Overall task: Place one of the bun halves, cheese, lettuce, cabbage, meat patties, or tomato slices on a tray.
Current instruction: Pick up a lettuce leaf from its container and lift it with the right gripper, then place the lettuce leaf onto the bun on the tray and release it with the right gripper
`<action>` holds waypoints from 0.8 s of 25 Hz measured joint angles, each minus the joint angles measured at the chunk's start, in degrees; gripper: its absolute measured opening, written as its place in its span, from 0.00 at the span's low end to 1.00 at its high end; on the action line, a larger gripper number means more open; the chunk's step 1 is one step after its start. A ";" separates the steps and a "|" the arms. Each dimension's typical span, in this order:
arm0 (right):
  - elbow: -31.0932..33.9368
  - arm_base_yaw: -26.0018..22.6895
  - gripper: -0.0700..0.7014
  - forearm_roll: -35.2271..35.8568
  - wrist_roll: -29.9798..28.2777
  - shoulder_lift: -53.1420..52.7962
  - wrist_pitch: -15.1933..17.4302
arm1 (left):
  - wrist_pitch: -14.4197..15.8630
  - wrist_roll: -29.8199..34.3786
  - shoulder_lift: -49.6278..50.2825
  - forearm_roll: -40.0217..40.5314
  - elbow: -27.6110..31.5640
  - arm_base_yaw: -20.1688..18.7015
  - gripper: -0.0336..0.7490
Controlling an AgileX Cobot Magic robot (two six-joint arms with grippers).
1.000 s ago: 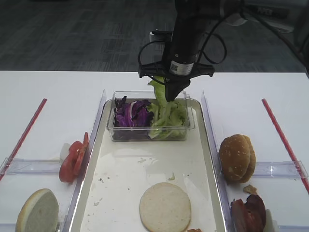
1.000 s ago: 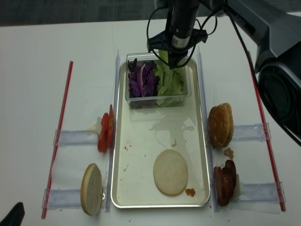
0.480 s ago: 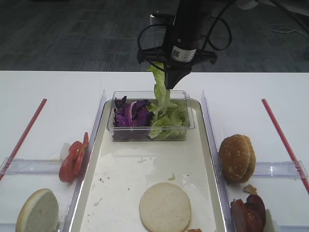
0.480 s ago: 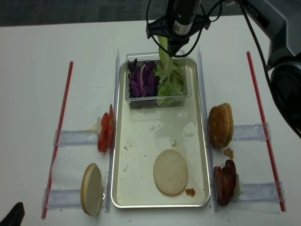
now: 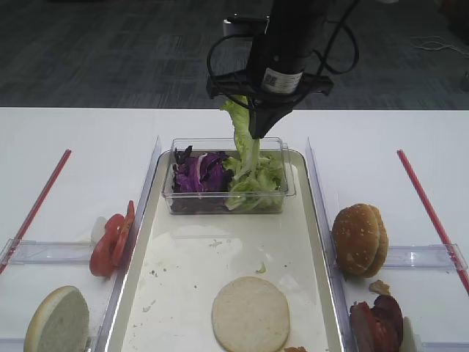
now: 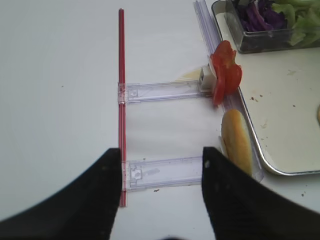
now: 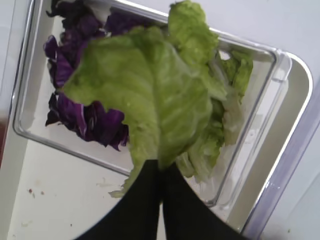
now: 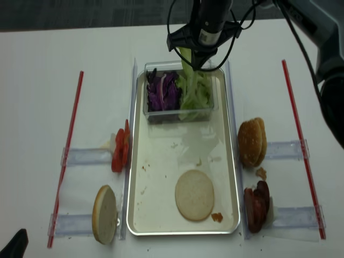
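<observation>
My right tool (image 5: 258, 130) is pinched shut on the middle of the lettuce (image 5: 242, 136), which hangs long-axis down above the clear tub (image 5: 227, 198) at the far end of the tray (image 5: 311, 220), its tip just over the greens left inside. The flat bun half (image 5: 250, 314) lies on the tray's near end, straight toward me from the leaf, so I judge the carry runs down the tray's length. My left tool (image 6: 161, 165) hovers open over the bench (image 6: 60, 100), well apart.
</observation>
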 joint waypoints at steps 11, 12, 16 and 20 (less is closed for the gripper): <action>14.06 1.66 0.14 0.29 -3.05 -10.57 -0.10 | 0.00 0.00 0.00 0.00 0.00 0.00 0.49; 15.78 1.66 0.14 0.29 -3.13 -11.57 -0.10 | 0.00 0.00 0.00 0.00 0.00 0.00 0.49; 23.10 1.66 0.14 0.84 -3.77 -16.43 -0.34 | 0.00 0.00 0.00 0.00 0.00 0.00 0.49; 30.99 1.66 0.14 3.08 -5.26 -21.46 -2.48 | 0.00 0.00 0.00 0.00 0.00 0.00 0.49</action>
